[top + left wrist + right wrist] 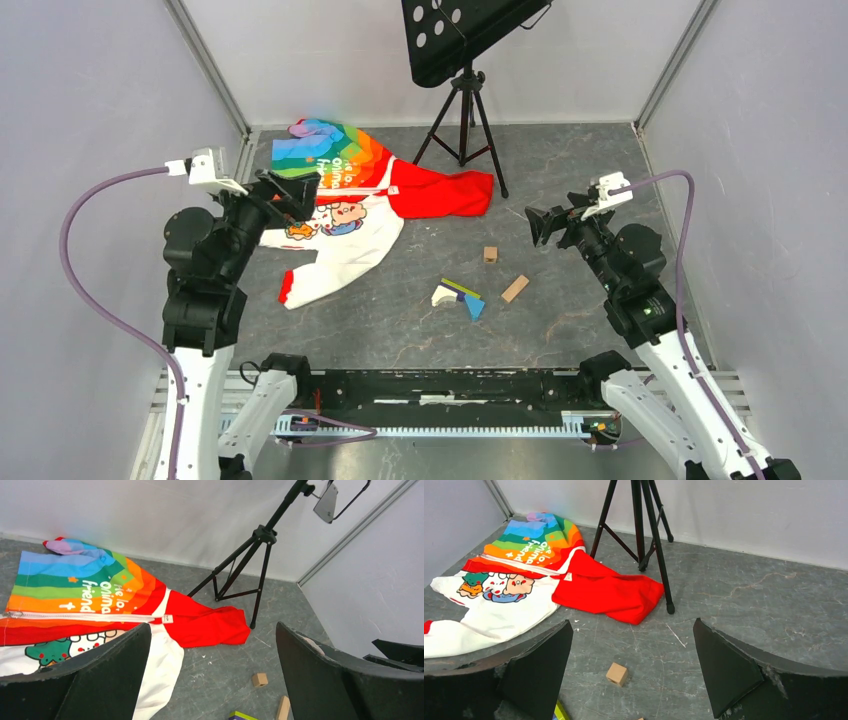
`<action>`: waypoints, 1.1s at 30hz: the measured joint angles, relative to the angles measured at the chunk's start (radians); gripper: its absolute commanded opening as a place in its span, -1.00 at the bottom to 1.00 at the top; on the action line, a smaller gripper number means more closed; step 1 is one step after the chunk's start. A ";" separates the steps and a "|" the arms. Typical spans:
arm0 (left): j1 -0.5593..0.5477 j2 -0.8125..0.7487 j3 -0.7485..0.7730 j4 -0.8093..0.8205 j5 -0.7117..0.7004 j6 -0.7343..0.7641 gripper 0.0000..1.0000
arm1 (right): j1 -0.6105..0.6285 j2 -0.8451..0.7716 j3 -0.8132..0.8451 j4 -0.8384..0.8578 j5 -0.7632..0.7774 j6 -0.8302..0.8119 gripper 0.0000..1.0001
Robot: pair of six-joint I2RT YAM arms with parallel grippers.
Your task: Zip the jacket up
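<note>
Wide open sit my black left claw (pixel 212 630) and right claw (pixel 631 625). Left is nearer the small white, rainbow and red cloth jacket (pixel 100 590); its zip (pixel 85 615) runs sideways, I think.

The left gripper (pixel 303 192) hangs over the jacket (pixel 350 245), its jaws above the near edge of the rainbow panel. The right gripper (pixel 537 226) is well apart from the cloth. A small wooden cube (pixel 490 254) lies near the right jaws, on the side toward the left ones.
</note>
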 measured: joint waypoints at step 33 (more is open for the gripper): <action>-0.054 0.130 -0.163 -0.214 -0.034 0.080 0.99 | 0.592 1.189 0.248 0.702 0.049 0.263 0.73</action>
